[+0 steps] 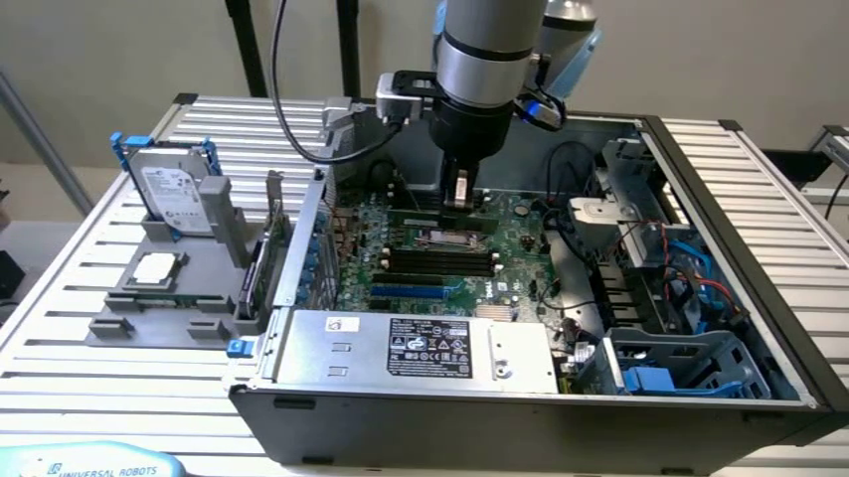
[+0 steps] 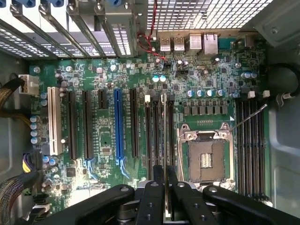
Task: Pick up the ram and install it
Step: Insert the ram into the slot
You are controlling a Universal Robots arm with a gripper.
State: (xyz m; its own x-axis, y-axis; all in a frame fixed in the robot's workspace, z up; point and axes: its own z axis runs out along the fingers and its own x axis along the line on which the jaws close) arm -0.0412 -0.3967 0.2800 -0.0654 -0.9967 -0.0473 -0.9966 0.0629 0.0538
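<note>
Slatted metal table (image 1: 67,383) carries an open computer case (image 1: 531,422), and the gripper (image 1: 458,204) is down inside it, fingers pinching the ram (image 2: 164,131) edge-on. That green stick hangs level over the motherboard (image 2: 103,136), lined up with the black slots (image 2: 148,136) just beside the processor socket (image 2: 206,159). Whether it touches a slot, I can't tell. A hard drive (image 1: 173,189) stands upright outside the case, at the exterior view's left.

You see the gripper (image 1: 458,204) at upper centre of the frame, holding the ram (image 1: 422,212) over the motherboard (image 1: 520,243).
</note>
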